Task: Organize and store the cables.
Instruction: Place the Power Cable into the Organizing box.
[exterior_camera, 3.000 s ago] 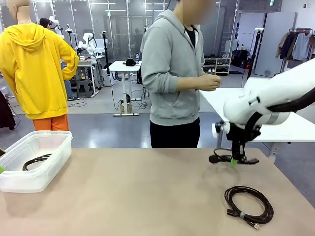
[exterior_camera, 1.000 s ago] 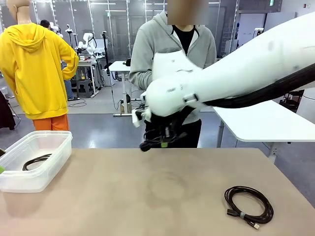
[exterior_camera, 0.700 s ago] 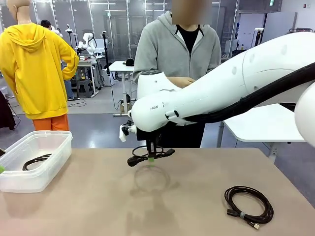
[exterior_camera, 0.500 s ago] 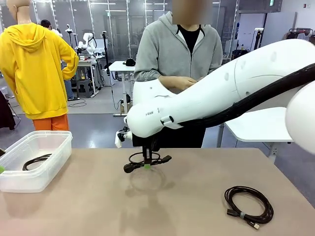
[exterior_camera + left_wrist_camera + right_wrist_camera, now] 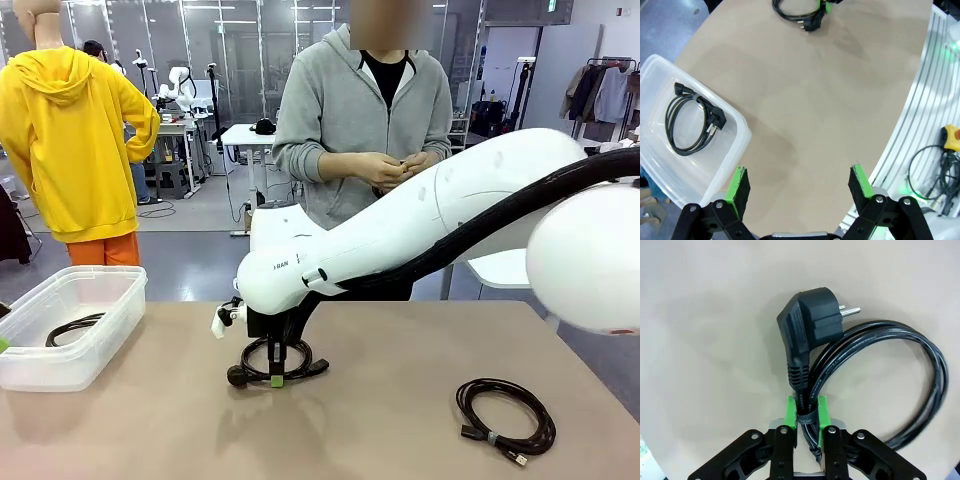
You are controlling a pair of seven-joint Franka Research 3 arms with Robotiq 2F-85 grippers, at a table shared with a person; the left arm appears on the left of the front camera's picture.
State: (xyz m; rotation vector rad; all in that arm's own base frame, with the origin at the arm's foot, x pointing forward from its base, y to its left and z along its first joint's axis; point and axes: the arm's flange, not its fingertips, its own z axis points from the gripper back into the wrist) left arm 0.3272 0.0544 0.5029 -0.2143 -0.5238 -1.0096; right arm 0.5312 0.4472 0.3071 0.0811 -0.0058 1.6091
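My right gripper stands low over the middle of the table, its green pads on either side of a black cable coil that touches the tabletop. In the right wrist view the gripper pinches the strapped part of the coil, just below its power plug. A second coil lies in the clear plastic bin at the left. A third, larger coil lies on the table at the right front. My left gripper hangs open high above the table beside the bin.
A person in a grey hoodie stands at the far edge, hands together at chest height. My right arm spans the right half of the table. Beyond the table's near edge sit a rail and a yellow stop button.
My right arm has swung left across the table with the coil and lowered it from mid-air onto the tabletop. The left gripper has stayed open and still.
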